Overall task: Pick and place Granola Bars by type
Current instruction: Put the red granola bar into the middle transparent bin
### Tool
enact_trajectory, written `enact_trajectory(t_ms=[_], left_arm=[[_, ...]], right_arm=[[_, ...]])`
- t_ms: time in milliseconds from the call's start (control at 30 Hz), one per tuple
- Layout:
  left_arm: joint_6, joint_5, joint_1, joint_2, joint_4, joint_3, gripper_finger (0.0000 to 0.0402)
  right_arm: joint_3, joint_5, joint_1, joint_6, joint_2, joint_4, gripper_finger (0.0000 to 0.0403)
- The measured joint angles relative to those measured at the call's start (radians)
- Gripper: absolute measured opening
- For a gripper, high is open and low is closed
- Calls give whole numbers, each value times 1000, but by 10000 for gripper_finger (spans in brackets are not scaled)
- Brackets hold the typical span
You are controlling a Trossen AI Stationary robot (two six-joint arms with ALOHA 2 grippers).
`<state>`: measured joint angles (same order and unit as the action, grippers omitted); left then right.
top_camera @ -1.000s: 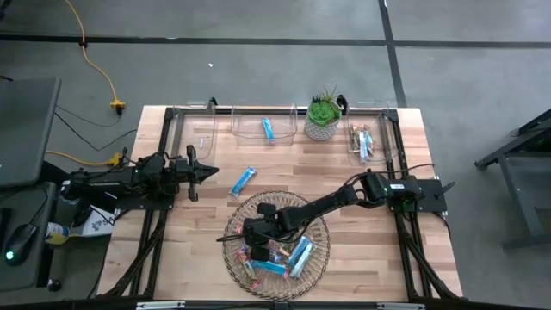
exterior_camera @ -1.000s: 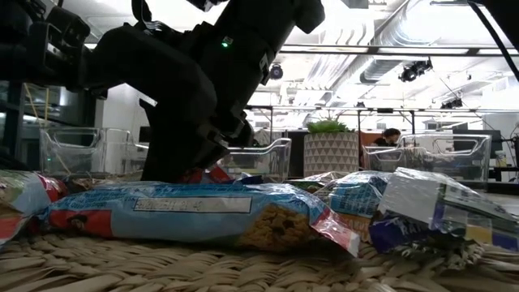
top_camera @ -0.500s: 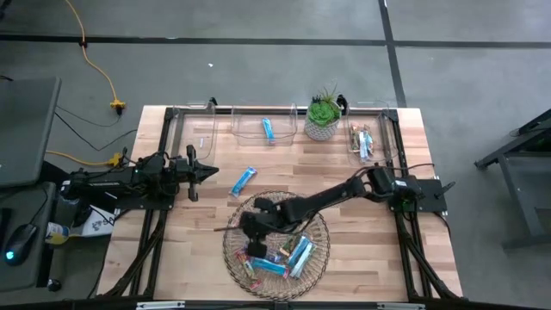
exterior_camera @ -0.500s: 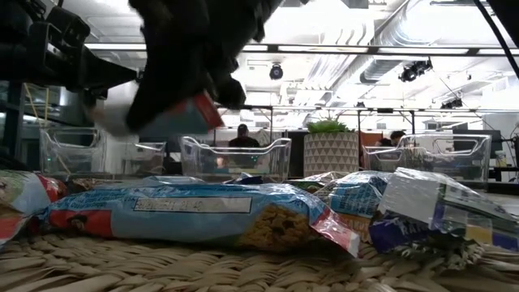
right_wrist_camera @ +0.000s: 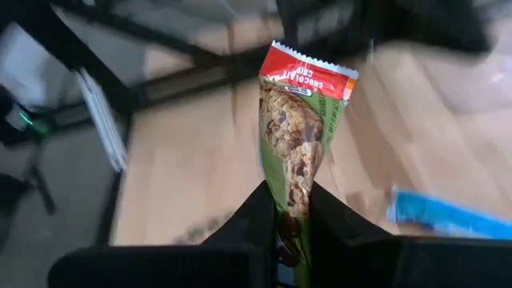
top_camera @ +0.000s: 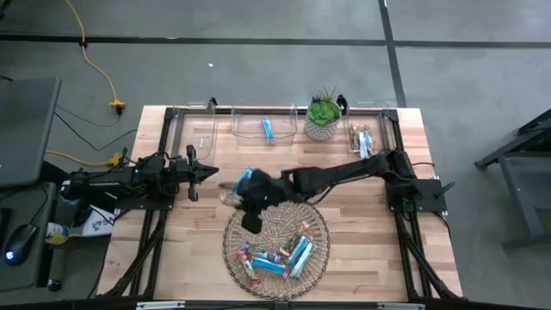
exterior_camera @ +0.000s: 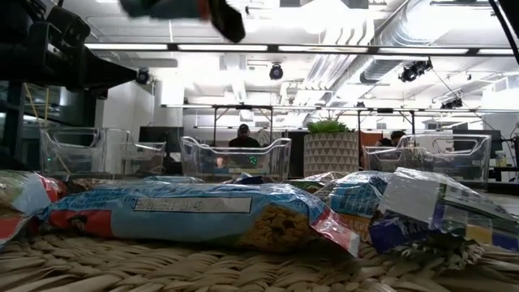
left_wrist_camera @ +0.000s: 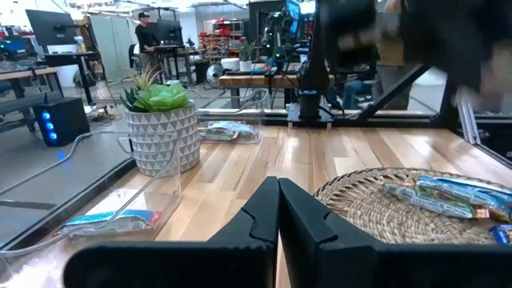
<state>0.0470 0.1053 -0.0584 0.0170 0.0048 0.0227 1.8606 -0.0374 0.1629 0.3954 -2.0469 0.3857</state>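
the right gripper [right_wrist_camera: 290, 210] is pinched on one end of a tan granola bar [right_wrist_camera: 300, 132] with a red top and green edge. the rest of the wrapper stands free beyond the fingertips. from above, that gripper [top_camera: 250, 196] hangs over the table at about 11 o'clock from the woven basket [top_camera: 232, 250], near a blue bar [top_camera: 244, 176] lying on the wood.

the left gripper [left_wrist_camera: 278, 210] waits at the table's 9 o'clock side, its fingers pressed together on nothing.

more granola bars [top_camera: 277, 257] lie heaped in the basket. one blue one sits in a clear bin [top_camera: 269, 128] at 12 o'clock, and some sit in the bin [top_camera: 362, 142] towards 1 o'clock, past the potted plant [top_camera: 323, 114].

i'd judge these bars light and crinkly: slippery foil over a crumbly, breakable slab. an end grip lets the bar swing. taking it across the middle looks steadier, with gentle pressure only.
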Motion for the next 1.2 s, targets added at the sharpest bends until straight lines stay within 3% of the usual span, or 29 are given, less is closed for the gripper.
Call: enact_trajectory(t_ms=[300,833,1200], left_arm=[[0,-5,0,0,0,0,3],[0,-10,0,0,-2,0,3],[0,-10,0,0,-2,0,3]], right_arm=[[2,-80,-136,-4,103,-95,34],[2,-317,-414,190,100,-110,29],[1,-311,-496,318,-16,-97,32]])
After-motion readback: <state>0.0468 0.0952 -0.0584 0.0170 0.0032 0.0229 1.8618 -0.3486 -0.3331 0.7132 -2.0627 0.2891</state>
